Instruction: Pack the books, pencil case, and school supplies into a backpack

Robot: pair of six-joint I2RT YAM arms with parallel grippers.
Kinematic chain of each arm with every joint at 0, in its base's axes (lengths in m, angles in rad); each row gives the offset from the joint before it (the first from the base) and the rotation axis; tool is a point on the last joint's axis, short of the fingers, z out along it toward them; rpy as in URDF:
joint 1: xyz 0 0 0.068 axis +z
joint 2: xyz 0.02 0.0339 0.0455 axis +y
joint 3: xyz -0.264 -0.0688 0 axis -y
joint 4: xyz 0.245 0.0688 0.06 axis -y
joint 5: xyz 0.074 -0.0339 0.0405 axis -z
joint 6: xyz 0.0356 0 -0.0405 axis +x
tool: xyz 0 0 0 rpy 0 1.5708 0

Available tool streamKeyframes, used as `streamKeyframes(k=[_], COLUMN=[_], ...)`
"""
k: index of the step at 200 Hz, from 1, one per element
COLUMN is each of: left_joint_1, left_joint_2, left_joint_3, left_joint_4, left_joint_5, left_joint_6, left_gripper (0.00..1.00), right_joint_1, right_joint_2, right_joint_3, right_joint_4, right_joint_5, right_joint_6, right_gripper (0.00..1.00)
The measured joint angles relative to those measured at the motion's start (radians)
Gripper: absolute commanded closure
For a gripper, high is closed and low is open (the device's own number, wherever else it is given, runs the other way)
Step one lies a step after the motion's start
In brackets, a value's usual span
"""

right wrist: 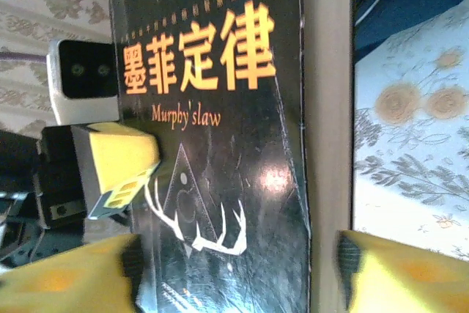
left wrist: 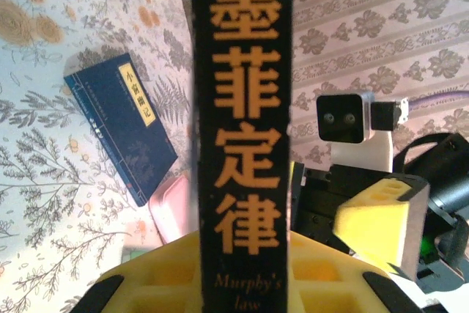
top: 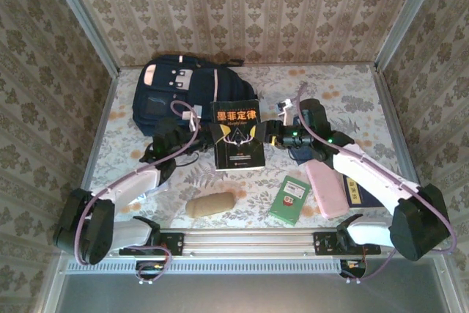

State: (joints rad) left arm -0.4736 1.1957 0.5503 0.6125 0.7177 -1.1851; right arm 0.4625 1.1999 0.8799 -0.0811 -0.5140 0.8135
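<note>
Near backpack [top: 172, 89], black book [top: 237, 137] in pinch of left hand [top: 196, 128], right hand [top: 270, 135] spread.

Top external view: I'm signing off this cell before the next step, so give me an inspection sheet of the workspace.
Surface: floral-print tabletop, flat.
Job's things: large navy-blue fabric backpack lying far left; black book with white antlers held upright mid-table; small green book, pink oblong case, tan oblong pouch, dark navy book lying loose.
Clutter: nothing seen.
Grippers: left gripper shut on the black book; right gripper open at its other side.
Cables: purple cables looping along both arms.
Surroundings: patterned wallpaper walls on three sides.
</note>
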Motion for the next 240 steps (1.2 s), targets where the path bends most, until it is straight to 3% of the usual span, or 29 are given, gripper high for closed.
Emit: streamKeyframes(k=[24,69,109,162,201,240], left_joint_1=[-0.005,-0.044,-0.085,-0.127,-0.142,-0.159], left_joint_2=[-0.058,-0.165,-0.168,-0.106,-0.097,-0.097], left_joint_3=[0.0,-0.001,0.005,0.039,0.061,0.082], left_joint_4=[-0.021,-0.034,-0.044,-0.031,-0.032,-0.02], left_joint_5=[-0.095,-0.383,-0.582,-0.693,-0.728,-0.75], left_joint_6=[-0.013,-0.065,-0.104,-0.151,-0.159,-0.163], left_gripper=[1.0,1.0,1.0,1.0,1.0,1.0], right_joint_1=[0.0,0.051,0.154,0.264,0.287,0.288], right_joint_2=[-0.068,-0.099,-0.103,0.026,0.081,0.111], right_joint_3=[-0.041,-0.192,-0.221,-0.221,-0.221,-0.22], right_joint_4=[0.055,0.224,0.369,0.626,0.692,0.744], right_joint_5=[0.061,0.146,0.241,0.327,0.362,0.39], right_joint_6=[0.085,0.364,0.505,0.632,0.682,0.709], right_gripper=[0.01,0.0,0.0,0.0,0.01,0.12])
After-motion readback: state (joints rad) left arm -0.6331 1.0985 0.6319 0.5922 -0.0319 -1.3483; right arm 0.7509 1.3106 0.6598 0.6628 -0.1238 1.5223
